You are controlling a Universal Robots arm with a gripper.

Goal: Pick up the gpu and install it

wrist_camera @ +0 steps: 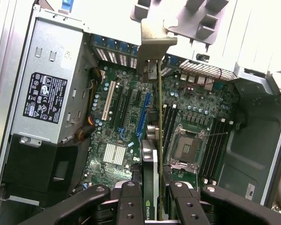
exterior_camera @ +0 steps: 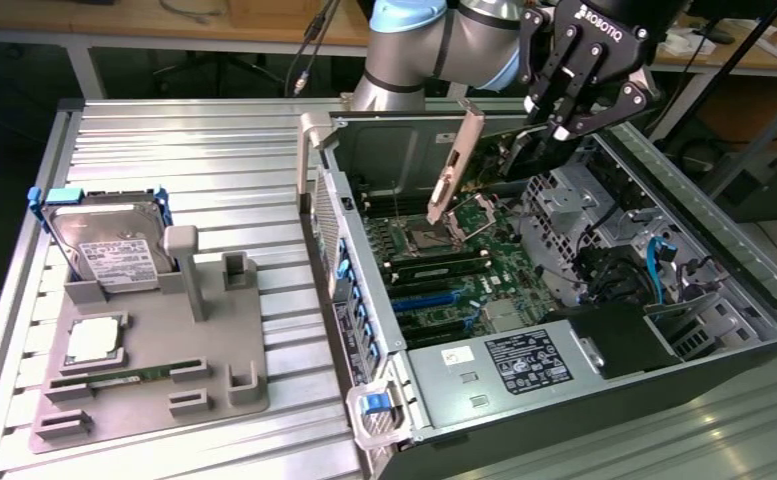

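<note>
My gripper [exterior_camera: 558,125] hangs over the open computer case [exterior_camera: 728,260], shut on the gpu [exterior_camera: 456,165]. The card is held on edge above the motherboard [exterior_camera: 448,265], its long beige bracket slanting down toward the CPU socket area. In the wrist view the gpu [wrist_camera: 153,140] appears edge-on between my two black fingers [wrist_camera: 131,204], and the gripper [wrist_camera: 154,208] clamps its near end. Its bracket end reaches toward the case's rear wall, and the card runs just beside the blue slot [wrist_camera: 143,112], still above the board.
A silver power supply [exterior_camera: 522,360] fills the case's near corner. On the exterior view's left, a grey fixture [exterior_camera: 161,380] carries a hard drive with blue rails [exterior_camera: 108,240], a CPU [exterior_camera: 95,340] and a memory stick [exterior_camera: 121,378]. The ribbed metal table [exterior_camera: 201,150] lies around it.
</note>
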